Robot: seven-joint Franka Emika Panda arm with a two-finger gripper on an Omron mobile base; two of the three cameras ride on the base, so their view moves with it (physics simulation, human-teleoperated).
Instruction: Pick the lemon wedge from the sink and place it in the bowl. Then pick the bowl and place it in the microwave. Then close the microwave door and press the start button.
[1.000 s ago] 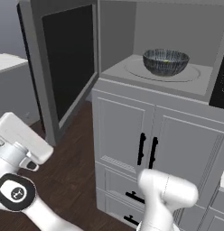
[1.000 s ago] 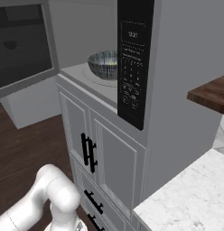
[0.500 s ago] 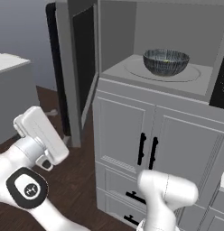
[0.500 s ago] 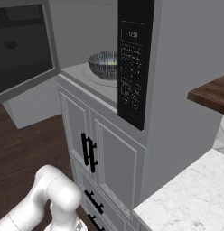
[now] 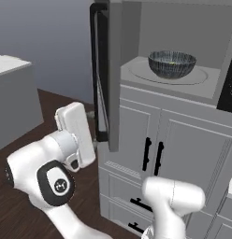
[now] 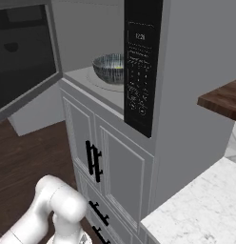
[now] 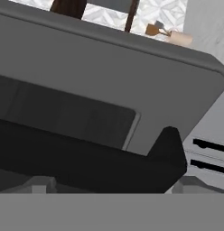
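The microwave [image 5: 136, 28] stands open above grey cabinets. The bowl [image 5: 172, 64], dark and streaked, sits on the turntable plate [image 5: 197, 77] inside, also seen as the bowl [image 6: 109, 66]. A faint yellow patch inside it looks like the lemon wedge [image 6: 118, 68]. The microwave door [image 5: 107, 79] stands about half open, nearly edge-on to the left base view, and its dark glass pane [image 6: 22, 57] faces the right base view. My gripper [image 5: 93, 140] is open against the door's outer face. In the hand view my gripper [image 7: 114, 185] faces the black door handle [image 7: 86, 162] without holding it.
The dark control strip [image 6: 139, 66] runs down the microwave's right side. Below are grey cabinet doors with black handles [image 5: 153, 154] and drawers. A marble counter [image 6: 201, 209] and a wooden shelf [image 6: 220, 97] lie to the right, a grey island [image 5: 12, 93] to the left.
The microwave door has swung from wide open to about half closed. My hand has moved right and up, staying against the door. The bowl has not moved.
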